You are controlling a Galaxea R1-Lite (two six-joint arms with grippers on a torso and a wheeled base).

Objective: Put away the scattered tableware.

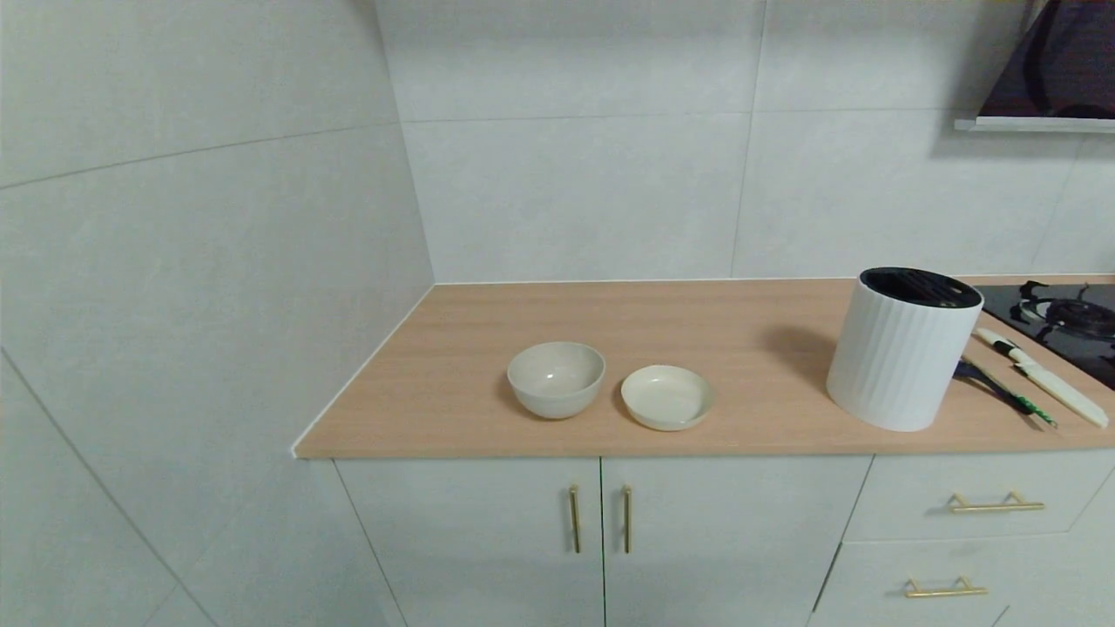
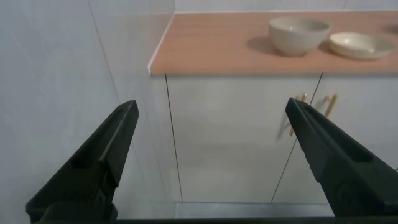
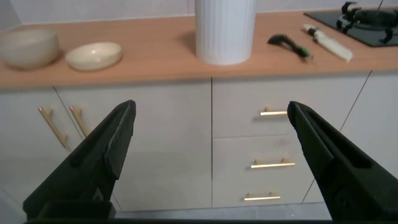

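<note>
bowl point(image 1: 556, 376) and dish point(image 1: 667, 396) sit side by side on the bench point(image 1: 740, 322), white holder point(image 1: 897, 353) stands between them and the knife point(image 1: 1041, 376). left tool point(image 2: 211, 107) and right tool point(image 3: 211, 109) both gape open.

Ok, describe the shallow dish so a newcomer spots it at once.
Find the wooden countertop above the white cabinet doors. Near its front edge sit two pale dishes. The shallow dish is the one nearer the white ribbed holder, flatter than the deep bowl beside it.
</note>
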